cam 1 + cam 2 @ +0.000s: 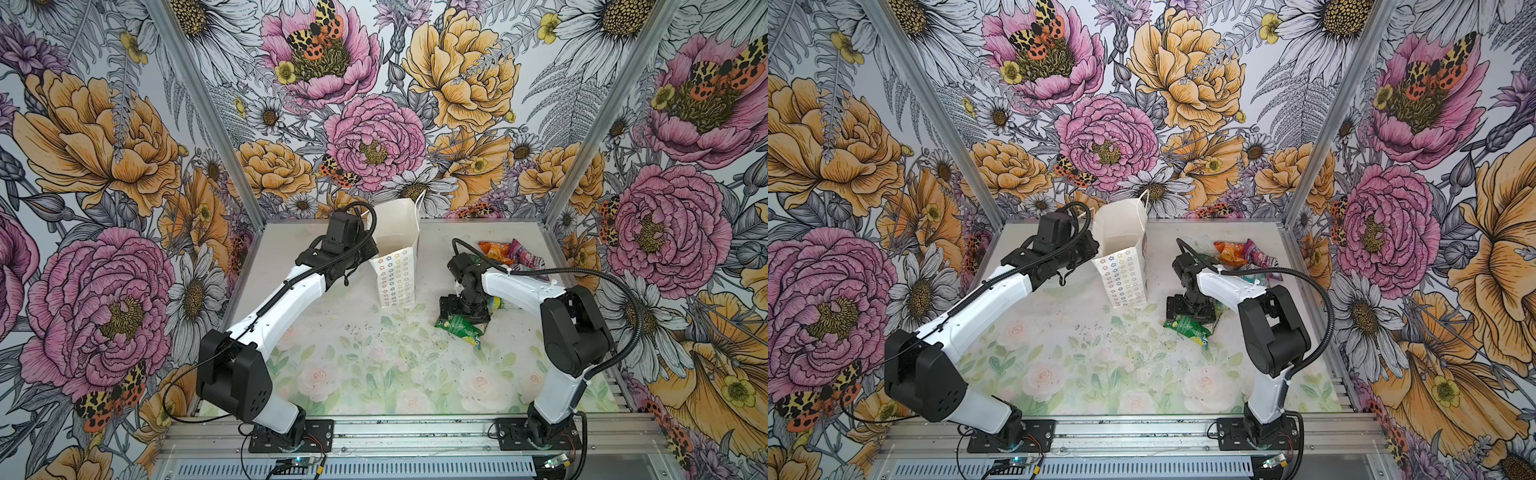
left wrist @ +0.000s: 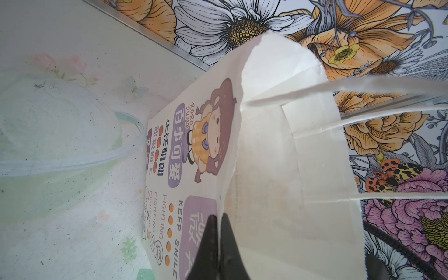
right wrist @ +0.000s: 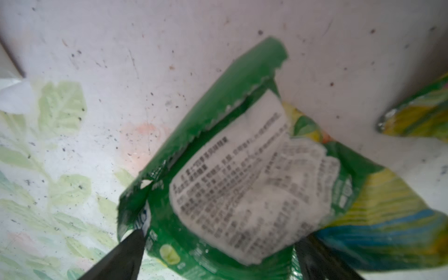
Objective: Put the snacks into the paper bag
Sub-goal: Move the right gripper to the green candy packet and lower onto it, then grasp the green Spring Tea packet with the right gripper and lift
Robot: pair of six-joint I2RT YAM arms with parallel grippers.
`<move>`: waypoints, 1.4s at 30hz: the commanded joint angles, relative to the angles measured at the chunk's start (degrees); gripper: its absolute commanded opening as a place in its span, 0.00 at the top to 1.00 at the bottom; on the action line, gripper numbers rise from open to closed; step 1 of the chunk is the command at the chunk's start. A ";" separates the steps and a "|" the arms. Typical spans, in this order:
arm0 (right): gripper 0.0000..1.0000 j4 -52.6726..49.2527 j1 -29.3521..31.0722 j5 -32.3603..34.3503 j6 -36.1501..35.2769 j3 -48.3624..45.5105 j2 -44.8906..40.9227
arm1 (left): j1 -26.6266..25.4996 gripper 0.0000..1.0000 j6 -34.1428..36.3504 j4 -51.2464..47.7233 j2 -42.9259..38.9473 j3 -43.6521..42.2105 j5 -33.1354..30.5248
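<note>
The white paper bag stands upright and open at the back middle of the table. My left gripper is shut on the bag's left wall at the rim. A green-and-yellow snack packet lies to the right of the bag. My right gripper is open just above it, one finger on each side of the packet. More snacks lie behind the right arm: an orange one, a purple-pink one and another green-and-yellow one.
Nothing lies on the table beside the bag, on its left. Flower-printed walls close in the table at the back and both sides. An aluminium rail carrying both arm bases runs along the front edge.
</note>
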 commanded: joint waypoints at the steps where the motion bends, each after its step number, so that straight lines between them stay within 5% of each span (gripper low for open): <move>1: 0.02 5.15 0.14 -7.95 2.72 0.78 3.09 | 0.06 1.00 1.33 0.84 0.57 1.87 1.11; 15: 0.03 13.67 -1.84 -12.59 10.03 6.98 4.24 | -0.07 1.00 1.50 0.87 0.19 1.42 1.03; 21: 0.01 10.54 -1.92 -18.31 -8.34 10.08 1.87 | 0.14 1.00 1.64 0.86 -0.08 1.13 1.25; 31: 0.00 -1.03 -0.74 -2.10 -38.35 14.47 -2.49 | -0.04 1.00 1.50 0.87 -0.40 0.65 1.03; 42: 0.01 -2.38 1.26 2.00 -50.95 12.46 2.48 | -0.07 1.00 1.33 0.88 0.35 1.41 1.09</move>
